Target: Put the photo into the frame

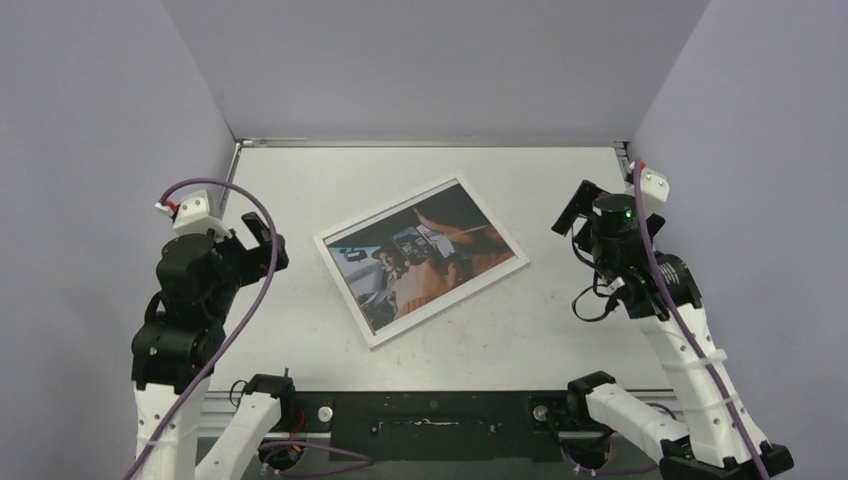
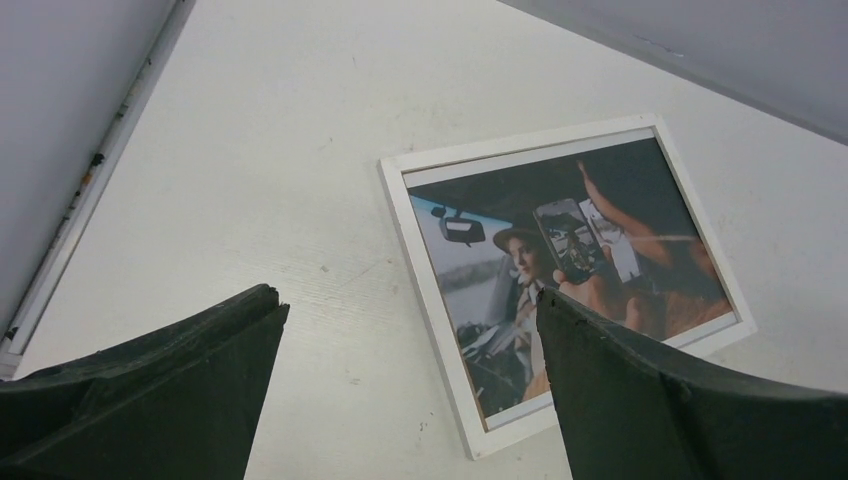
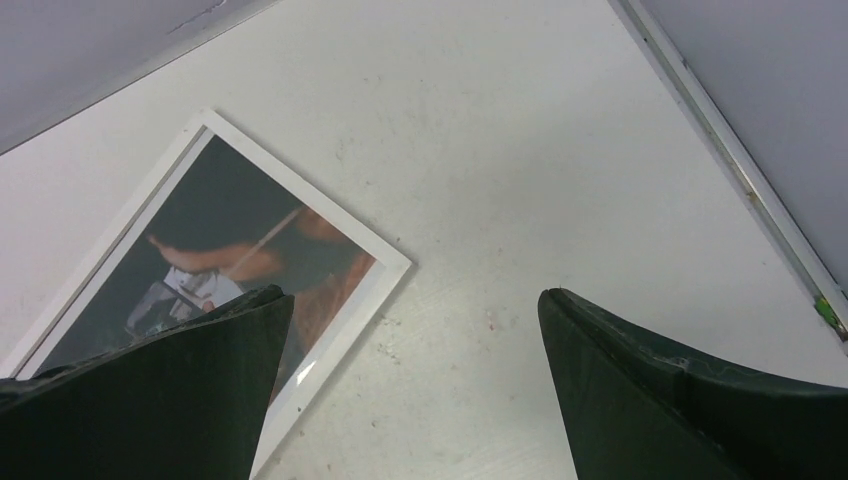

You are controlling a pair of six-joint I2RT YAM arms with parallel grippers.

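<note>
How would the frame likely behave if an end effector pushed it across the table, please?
The frame lies flat on the smooth table, so it would probably slide rather than tip. Its thin, low edge looks hard to grip from above. Straight edges suggest stiffness.

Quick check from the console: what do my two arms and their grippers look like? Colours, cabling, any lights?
The left arm and right arm both combine white link shells with chunky black joint housings. A purple cable loops along each arm. A small green light glows on the right wrist. The fingers are matte black, broad wedges tapering to blunt tips, and they look slightly scuffed.
</note>
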